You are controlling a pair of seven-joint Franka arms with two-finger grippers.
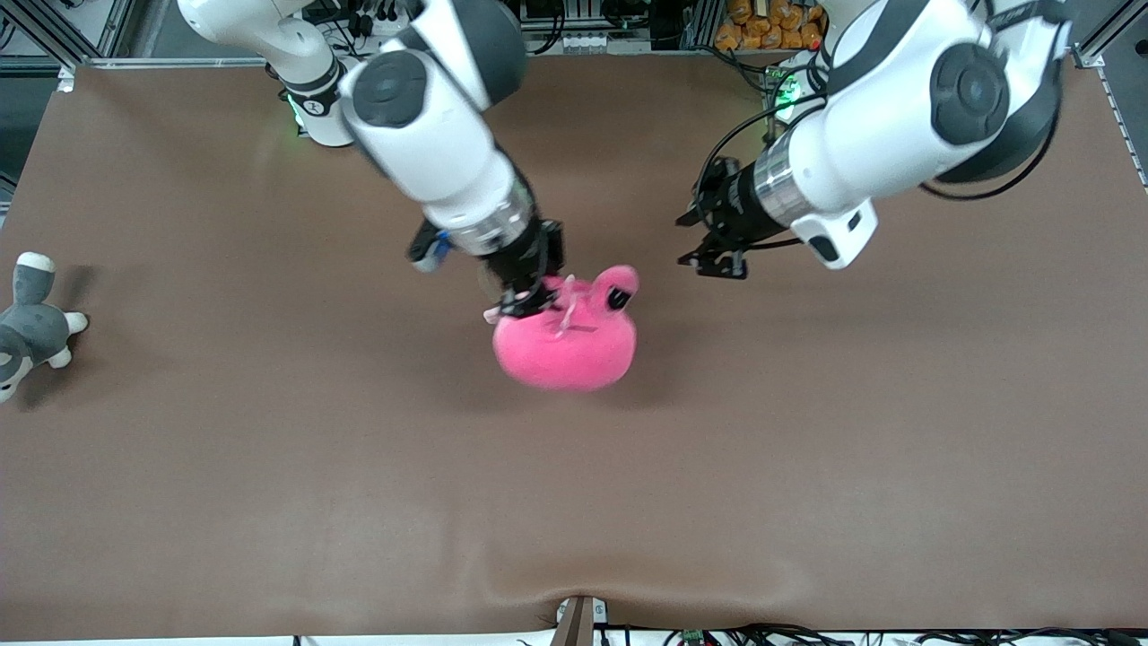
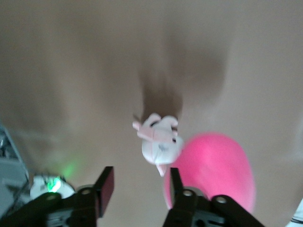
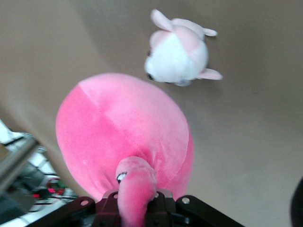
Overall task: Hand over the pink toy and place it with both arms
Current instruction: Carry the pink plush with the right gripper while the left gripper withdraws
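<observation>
The hot-pink toy (image 1: pixel 567 348) hangs in the air over the middle of the table. My right gripper (image 1: pixel 526 300) is shut on a fold at its top. In the right wrist view the toy (image 3: pixel 123 125) fills the middle, and a flap of it is pinched in that gripper (image 3: pixel 135 201). My left gripper (image 1: pixel 711 261) is open and empty, held in the air beside the toy, toward the left arm's end of the table. In the left wrist view its jaws (image 2: pixel 140 178) stand wide apart, with the toy (image 2: pixel 220 165) just past one fingertip.
A small pale pink-and-white plush puppy (image 3: pixel 179 53) lies on the brown table under the held toy; it also shows in the left wrist view (image 2: pixel 158 139). A grey-and-white plush animal (image 1: pixel 30 321) lies at the table edge at the right arm's end.
</observation>
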